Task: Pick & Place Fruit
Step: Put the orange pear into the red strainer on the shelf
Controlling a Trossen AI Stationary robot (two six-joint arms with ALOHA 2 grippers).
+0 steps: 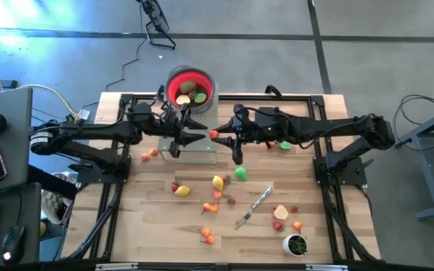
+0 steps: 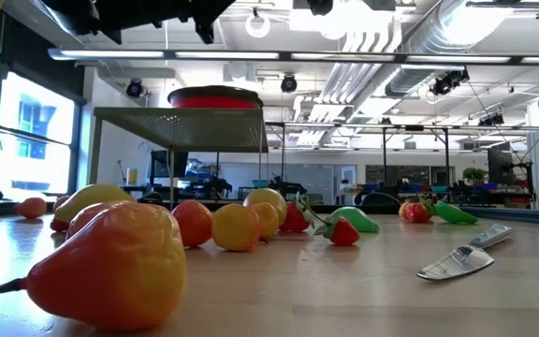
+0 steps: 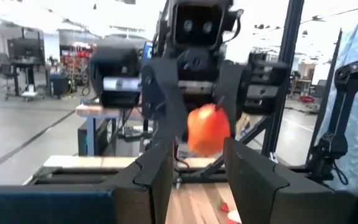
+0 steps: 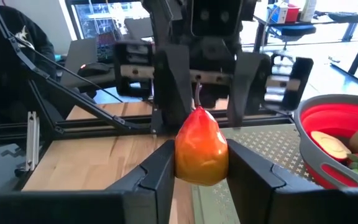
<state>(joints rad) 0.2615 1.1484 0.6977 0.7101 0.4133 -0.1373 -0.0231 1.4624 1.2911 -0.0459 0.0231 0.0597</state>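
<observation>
Fingers point(image 4: 160, 171) of right gripper point(image 4: 199, 174) clamp orange-red pear point(image 4: 201, 148).

red bowl point(image 1: 191, 84) with fruit, both arms meeting mid-table, right gripper point(image 1: 218, 135) holding red-orange fruit point(image 1: 214, 135)

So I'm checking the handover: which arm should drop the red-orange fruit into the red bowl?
Probably the left: the right tool holds out the fruit. The left tool faces it, empty, beside the bowl.

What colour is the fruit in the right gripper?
Orange-red, yellowing toward its base: a toy pear, clearest in the right wrist view.
</observation>
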